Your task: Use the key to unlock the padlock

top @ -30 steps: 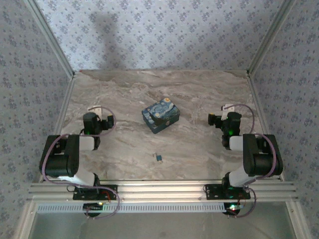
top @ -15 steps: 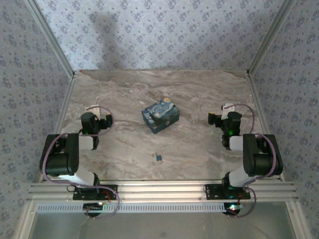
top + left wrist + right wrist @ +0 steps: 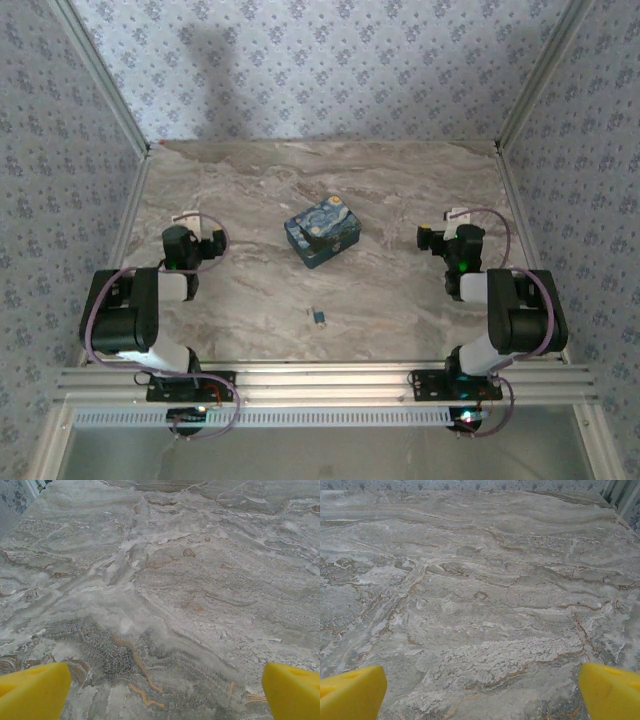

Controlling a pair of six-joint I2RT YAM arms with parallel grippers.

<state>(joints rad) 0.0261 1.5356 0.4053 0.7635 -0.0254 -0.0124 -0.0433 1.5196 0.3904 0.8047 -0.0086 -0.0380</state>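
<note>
Left hand (image 3: 161,692), wide open and empty, has nudged slightly left since a second ago; right hand (image 3: 481,690) open too, unmoved. Near-centre padlock (image 3: 318,316) hasn't budged on worktop (image 3: 400,190).

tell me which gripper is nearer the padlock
Too close to call: the left gripper is beyond the padlock to its left, the right gripper beyond it to its right.

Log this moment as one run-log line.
left gripper: open, empty | right gripper: open, empty | padlock: on table, near edge, untouched | painted box: mid-table
</note>
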